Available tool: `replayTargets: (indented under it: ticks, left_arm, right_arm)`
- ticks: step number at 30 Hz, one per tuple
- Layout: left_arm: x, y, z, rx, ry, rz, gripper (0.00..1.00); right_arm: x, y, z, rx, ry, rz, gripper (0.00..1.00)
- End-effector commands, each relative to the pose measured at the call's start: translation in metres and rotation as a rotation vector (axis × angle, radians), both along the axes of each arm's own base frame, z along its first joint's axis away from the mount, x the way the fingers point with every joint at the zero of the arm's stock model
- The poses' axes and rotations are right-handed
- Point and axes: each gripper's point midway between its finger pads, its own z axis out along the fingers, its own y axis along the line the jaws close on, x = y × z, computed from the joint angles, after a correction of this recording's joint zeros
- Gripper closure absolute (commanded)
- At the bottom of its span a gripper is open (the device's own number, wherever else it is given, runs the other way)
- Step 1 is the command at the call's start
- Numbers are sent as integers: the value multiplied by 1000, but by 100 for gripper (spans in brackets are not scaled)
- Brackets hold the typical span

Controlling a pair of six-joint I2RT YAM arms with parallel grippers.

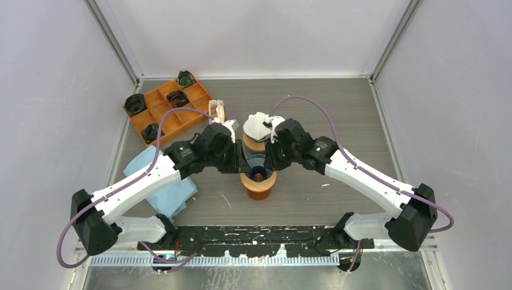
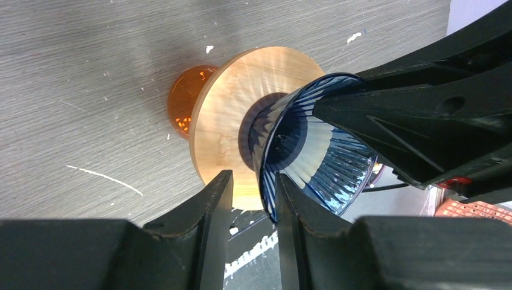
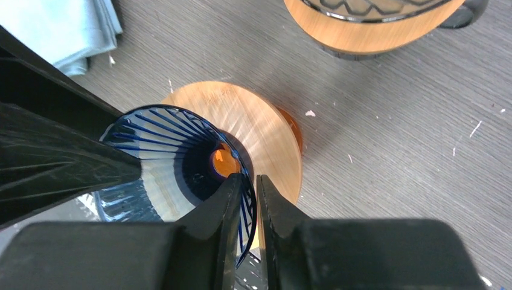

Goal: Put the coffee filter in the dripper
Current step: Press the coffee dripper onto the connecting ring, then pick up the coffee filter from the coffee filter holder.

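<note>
The blue ribbed glass dripper [image 1: 258,173] stands on a round wooden base [image 1: 259,188] at the table's middle. It is empty inside in the left wrist view [image 2: 326,157] and the right wrist view [image 3: 163,163]. My left gripper [image 2: 253,193] is open, its fingers astride the dripper's rim with a gap on the outer side. My right gripper [image 3: 249,193] is shut on the opposite rim. In the top view the left gripper [image 1: 237,158] and right gripper [image 1: 272,157] flank the dripper. White coffee filters [image 1: 258,125] sit stacked in a wood-banded holder behind it.
An orange compartment tray [image 1: 158,104] with dark cups stands at the back left. A folded light blue cloth [image 1: 158,181] lies at the left under my left arm. The wood-banded holder [image 3: 374,30] is close behind the dripper.
</note>
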Motion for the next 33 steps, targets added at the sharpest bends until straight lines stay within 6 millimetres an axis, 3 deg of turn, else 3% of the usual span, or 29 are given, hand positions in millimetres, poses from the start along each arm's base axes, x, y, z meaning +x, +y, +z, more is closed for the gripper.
replayTargets:
  ticks: [1, 11, 18, 25, 33]
  left_arm:
    - [6, 4, 29, -13, -80, 8, 65]
    - [14, 10, 55, -25, -163, 29, 45]
    - [26, 24, 69, -3, -215, 60, 35]
    - [53, 62, 83, 45, -284, 151, 31]
    - [93, 104, 91, 87, -329, 278, 30]
  right_arm:
    - [-7, -21, -15, -135, 34, -2, 77]
    - [2, -6, 31, -38, -43, 10, 64]
    - [10, -3, 51, -17, -93, 6, 53]
    - [27, -21, 80, -28, -221, -80, 43]
    - [50, -59, 95, -111, -366, -234, 31]
